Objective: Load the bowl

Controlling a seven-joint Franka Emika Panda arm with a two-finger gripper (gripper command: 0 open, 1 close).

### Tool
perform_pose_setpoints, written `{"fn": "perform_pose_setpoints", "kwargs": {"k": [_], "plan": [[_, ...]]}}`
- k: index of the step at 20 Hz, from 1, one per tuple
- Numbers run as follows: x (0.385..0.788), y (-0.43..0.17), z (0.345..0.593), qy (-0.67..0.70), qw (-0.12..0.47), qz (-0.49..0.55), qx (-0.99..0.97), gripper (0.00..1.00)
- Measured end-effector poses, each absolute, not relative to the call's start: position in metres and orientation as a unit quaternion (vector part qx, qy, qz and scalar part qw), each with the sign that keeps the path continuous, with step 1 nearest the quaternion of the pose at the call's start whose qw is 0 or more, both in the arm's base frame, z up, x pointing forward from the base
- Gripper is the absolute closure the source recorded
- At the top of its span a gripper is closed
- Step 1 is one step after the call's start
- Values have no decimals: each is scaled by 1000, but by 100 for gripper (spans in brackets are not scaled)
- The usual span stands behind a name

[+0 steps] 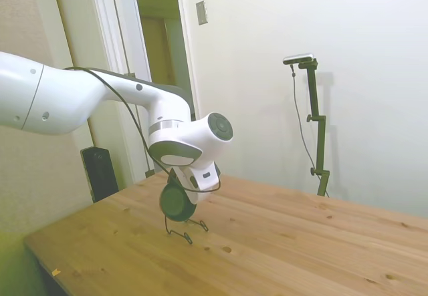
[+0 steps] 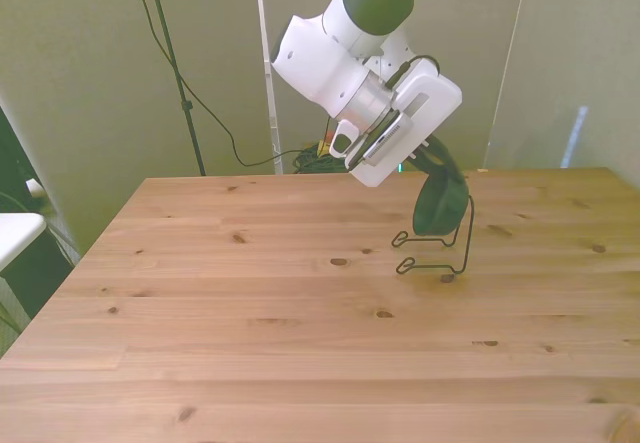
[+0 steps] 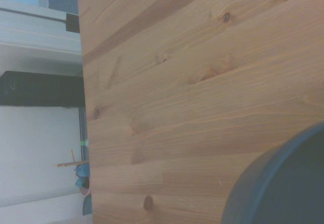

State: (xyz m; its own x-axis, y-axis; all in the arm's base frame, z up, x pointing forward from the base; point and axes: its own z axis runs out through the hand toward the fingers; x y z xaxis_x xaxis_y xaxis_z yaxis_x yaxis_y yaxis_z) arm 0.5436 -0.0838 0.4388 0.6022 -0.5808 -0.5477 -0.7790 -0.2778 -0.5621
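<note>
The bowl (image 1: 177,203), small, round and dark green, stands on its edge with its rim upright, just above the thin black wire stand (image 1: 185,229) on the wooden table (image 1: 281,242). My gripper (image 1: 182,183) comes down onto the bowl's upper rim and is shut on it. In the front view the bowl (image 2: 441,203) hangs below the white hand, inside the upright loop of the wire stand (image 2: 443,255), with my gripper (image 2: 431,162) at its top edge. I cannot tell whether the bowl touches the wire. The wrist view shows part of the bowl (image 3: 283,183) close by.
A black box (image 1: 100,172) stands off the table's far corner by the door frame. A white surface (image 2: 16,233) sits beyond the table edge at the front view's left. Bare wooden planks stretch from the stand to the table's near edge (image 2: 300,403).
</note>
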Motion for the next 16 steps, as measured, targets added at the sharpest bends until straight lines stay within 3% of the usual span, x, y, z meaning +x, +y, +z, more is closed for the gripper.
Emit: {"fn": "perform_pose_setpoints", "kwargs": {"k": [16], "plan": [[552,-89,415,435,413,129,-790,100]]}}
